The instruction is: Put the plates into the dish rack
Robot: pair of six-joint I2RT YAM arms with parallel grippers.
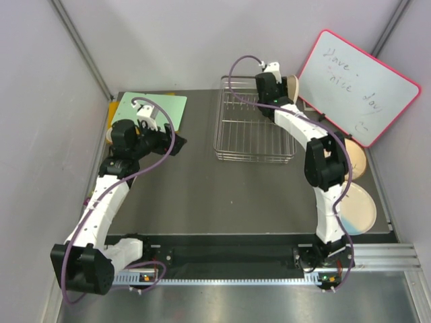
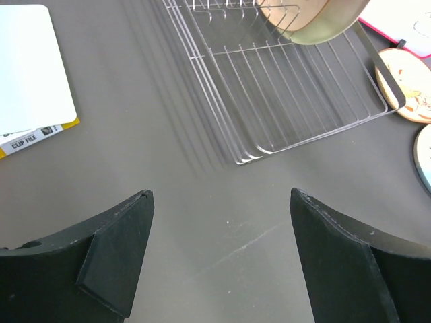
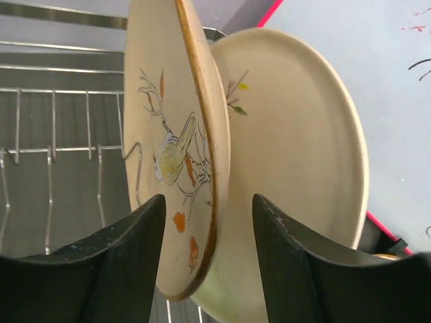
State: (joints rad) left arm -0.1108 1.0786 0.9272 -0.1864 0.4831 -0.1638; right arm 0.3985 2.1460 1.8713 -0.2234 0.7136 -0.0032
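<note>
Two plates stood on edge in dish rack, far-right corner: peach plate, pale yellow-green plate behind. Right gripper fingers parted astride the peach rim; left gripper wide open, empty, over table.

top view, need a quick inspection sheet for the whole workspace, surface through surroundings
surface: dark grey table, a faint scratch near the left arm
job's things: dish rack has a peach plate and a yellow-green plate standing on edge at its far right end; a second peach plate and a blue plate lie flat on the table to the right
clutter: whiteboard leaning far right; green folder far left
grippers: left gripper open, empty, above the table; right gripper open, one finger each side of the peach plate's rim
cables: purple cables loop off each arm
surroundings: pale walls; metal rail at the near edge
</note>
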